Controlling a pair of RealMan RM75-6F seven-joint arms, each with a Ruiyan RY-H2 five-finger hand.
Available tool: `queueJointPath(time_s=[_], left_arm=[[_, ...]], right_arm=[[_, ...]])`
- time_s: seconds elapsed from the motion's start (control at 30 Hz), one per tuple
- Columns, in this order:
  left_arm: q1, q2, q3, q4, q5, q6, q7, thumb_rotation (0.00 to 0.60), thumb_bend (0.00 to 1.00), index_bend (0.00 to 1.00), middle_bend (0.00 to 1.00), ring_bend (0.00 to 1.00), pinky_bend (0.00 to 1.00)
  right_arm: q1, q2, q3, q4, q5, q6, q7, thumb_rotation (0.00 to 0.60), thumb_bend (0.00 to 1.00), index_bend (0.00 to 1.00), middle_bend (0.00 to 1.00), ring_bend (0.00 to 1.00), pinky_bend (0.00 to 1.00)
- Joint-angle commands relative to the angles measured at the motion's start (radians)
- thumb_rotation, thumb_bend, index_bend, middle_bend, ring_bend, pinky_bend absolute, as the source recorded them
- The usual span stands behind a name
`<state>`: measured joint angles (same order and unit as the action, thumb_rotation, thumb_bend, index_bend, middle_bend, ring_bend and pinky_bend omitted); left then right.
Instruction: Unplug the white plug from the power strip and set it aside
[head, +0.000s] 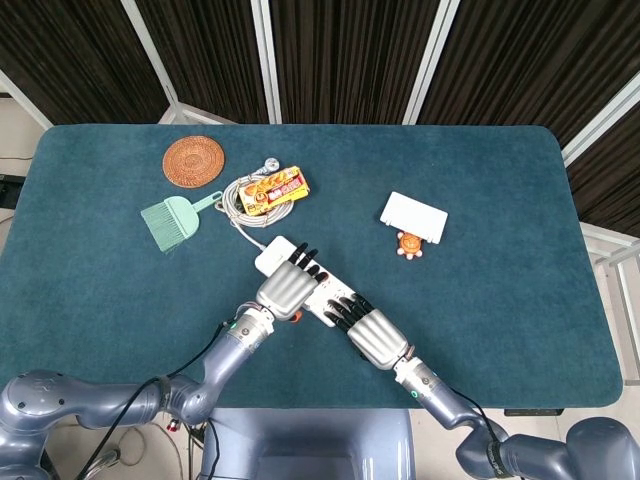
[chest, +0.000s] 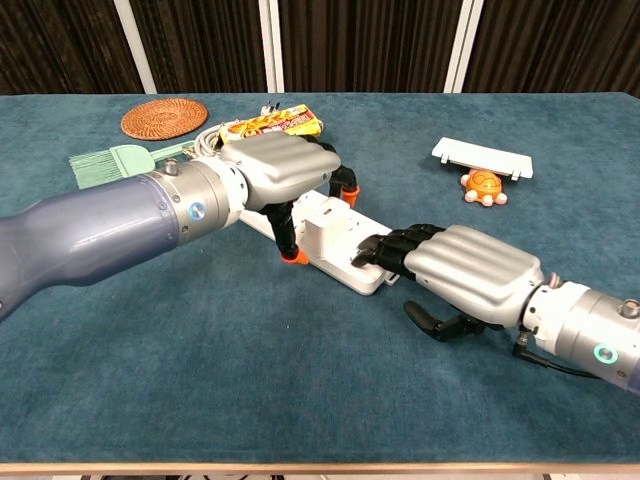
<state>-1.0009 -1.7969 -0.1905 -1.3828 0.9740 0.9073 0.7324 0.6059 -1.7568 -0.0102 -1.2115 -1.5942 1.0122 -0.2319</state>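
Arching over the white plug (chest: 327, 226), the left hand (chest: 285, 172) (fingers spread) grips nothing.

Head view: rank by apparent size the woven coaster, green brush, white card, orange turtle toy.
1. Woven coaster
2. Green brush and white card: look alike, not ranked apart
3. Orange turtle toy, clearly smallest

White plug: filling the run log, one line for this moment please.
white plug: seated in power strip | left hand: over plug, grip unclear | right hand: pressing strip end
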Motion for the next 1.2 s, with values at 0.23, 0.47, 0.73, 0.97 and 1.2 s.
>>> queueJointPath(time_s=[0.23,0.47,0.73,0.97,1.2], left_arm=[[-0.010,-0.020,0.008,0.032,-0.007,-0.005,-0.010,0.600,0.15,0.33,0.36,0.07,0.01],[-0.014,-0.040,0.012,0.058,-0.002,-0.003,-0.022,0.600,0.18,0.36,0.39,0.09,0.02],[-0.007,-0.061,0.020,0.096,0.033,0.010,-0.059,0.600,0.29,0.44,0.47,0.14,0.07],[0.005,-0.077,0.025,0.124,0.087,0.032,-0.108,0.600,0.34,0.49,0.51,0.17,0.09],[0.010,-0.072,0.023,0.119,0.113,0.039,-0.120,0.600,0.34,0.52,0.54,0.18,0.10]], right_arm=[[-0.001,0.001,-0.002,0.005,0.003,0.005,0.004,0.600,0.69,0.21,0.17,0.16,0.18],[0.000,0.001,-0.004,0.003,0.004,0.007,0.005,0.600,0.70,0.21,0.17,0.16,0.18],[0.000,0.002,-0.006,0.002,0.007,0.006,0.003,0.600,0.70,0.21,0.17,0.16,0.18],[0.000,0.001,-0.011,0.004,0.009,0.002,0.003,0.600,0.70,0.21,0.17,0.16,0.18],[-0.001,-0.003,-0.017,0.001,0.006,0.002,0.001,0.600,0.70,0.21,0.18,0.16,0.18]])
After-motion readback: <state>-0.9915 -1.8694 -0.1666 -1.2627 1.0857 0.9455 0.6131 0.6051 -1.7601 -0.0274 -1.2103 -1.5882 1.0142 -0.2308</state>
